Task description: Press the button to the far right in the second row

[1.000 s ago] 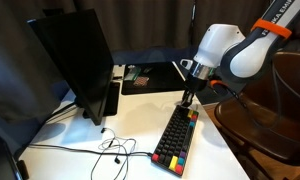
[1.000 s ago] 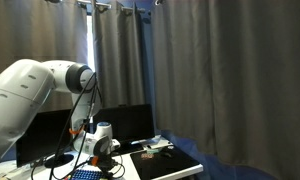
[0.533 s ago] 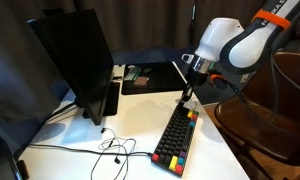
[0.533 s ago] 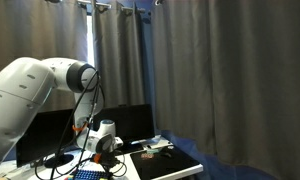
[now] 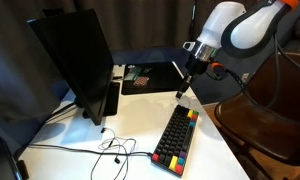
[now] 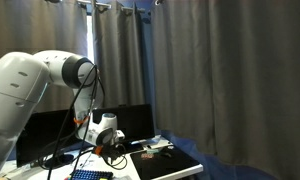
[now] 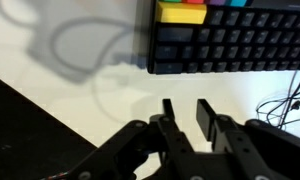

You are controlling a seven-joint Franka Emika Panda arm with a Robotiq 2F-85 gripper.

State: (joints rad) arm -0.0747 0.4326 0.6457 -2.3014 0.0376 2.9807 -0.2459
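You have the keyboard point(image 5: 177, 138) lying flat on the white table point(image 5: 140, 110) near its edge — black keys, with red, yellow and green ones along 1 long side.

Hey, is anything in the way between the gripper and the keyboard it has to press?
Nothing visible does. In the wrist view the gripper hangs just off one edge of the black keyboard with coloured keys, and only bare white table shows between them.
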